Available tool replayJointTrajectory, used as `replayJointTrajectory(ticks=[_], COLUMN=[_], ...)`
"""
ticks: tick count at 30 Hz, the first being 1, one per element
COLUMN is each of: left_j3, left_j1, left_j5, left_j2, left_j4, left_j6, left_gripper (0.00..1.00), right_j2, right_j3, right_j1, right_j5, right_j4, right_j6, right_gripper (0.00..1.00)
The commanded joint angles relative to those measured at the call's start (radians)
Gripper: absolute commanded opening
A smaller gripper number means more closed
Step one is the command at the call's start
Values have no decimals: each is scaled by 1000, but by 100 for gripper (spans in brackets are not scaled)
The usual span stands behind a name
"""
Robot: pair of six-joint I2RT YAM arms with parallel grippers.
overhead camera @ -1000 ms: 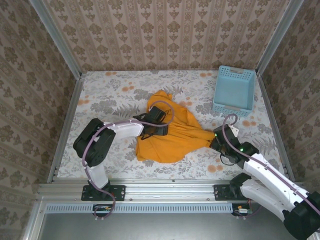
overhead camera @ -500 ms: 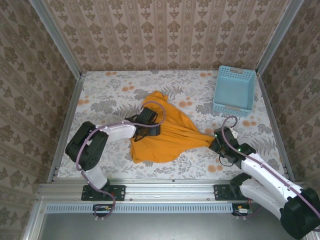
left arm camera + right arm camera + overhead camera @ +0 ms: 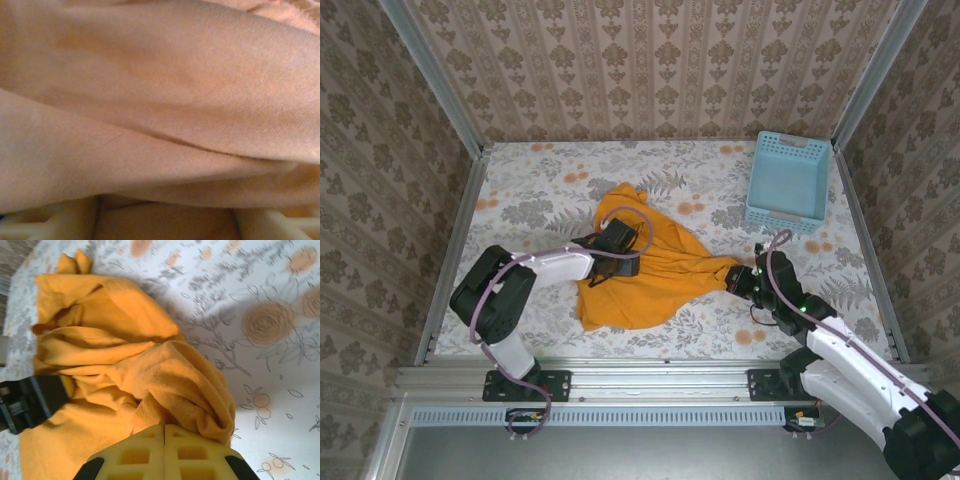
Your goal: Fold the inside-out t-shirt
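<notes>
An orange-yellow inside-out t-shirt (image 3: pixel 655 275) lay crumpled a little toward the near edge of the table (image 3: pixel 540 180), around its middle. The cloth was spread in a rough triangle, with one point toward the far edge and a narrow, stretched tail reaching toward the right edge.

The right gripper (image 3: pixel 738 280) was at the end of that tail. In the right wrist view its yellow fingers (image 3: pixel 150 452) were pressed together with a thick bunch of the t-shirt (image 3: pixel 110 365) clamped at their tips.

The left gripper (image 3: pixel 612 262) sat on the left part of the shirt, pointing down into it. In the left wrist view its pale fingers (image 3: pixel 65 220) stood wide apart at the bottom corners, with folds of the t-shirt (image 3: pixel 160 100) lying between them and very close to the lens.

A light blue lattice basket (image 3: pixel 788 180) stood in the far right corner of the table, well apart from the shirt. The table had a floral cover.
</notes>
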State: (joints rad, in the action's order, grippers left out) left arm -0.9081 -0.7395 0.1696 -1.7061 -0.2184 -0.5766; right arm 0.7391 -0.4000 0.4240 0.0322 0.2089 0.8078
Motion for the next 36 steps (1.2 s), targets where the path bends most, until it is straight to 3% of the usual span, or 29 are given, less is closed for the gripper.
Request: replayJointTrajectory(ticks=[1,8,11,14,18,23,27,33,36], left_j3=[-18,-6,4,17,19,16,12,14,8], left_j1=[4,36,39,36,3,-52,-77,-86,-83], left_j5=[3,-4,-5,-24,-42,-48,-48,-17,3], left_j2=[-59,-102,-94,-71,-29,13,26,33,23], left_j4=[-79,-78,-75,-52,-25,6,13,4,-12], left_j6=[4,-12,-14,-3,34,65,75,67,62], left_gripper=[71,70,70,69,69,69,69,70,70], right_j2=[-98,-269,-277,-211,-72,20,70,217,284], right_j3=[-46,3,3,8,35,-34,-95,-148,-179], right_j1=[7,4,4,0,-1,-1,22,38,38], right_j5=[-44,-66,-154,-221,-172,-208,-200,-381,-404], right_j4=[40,55,134,215,185,239,248,436,457], right_j6=[-71,-92,-60,-14,49,26,-13,75,55], right_gripper=[0,0,0,1,26,40,43,48,46])
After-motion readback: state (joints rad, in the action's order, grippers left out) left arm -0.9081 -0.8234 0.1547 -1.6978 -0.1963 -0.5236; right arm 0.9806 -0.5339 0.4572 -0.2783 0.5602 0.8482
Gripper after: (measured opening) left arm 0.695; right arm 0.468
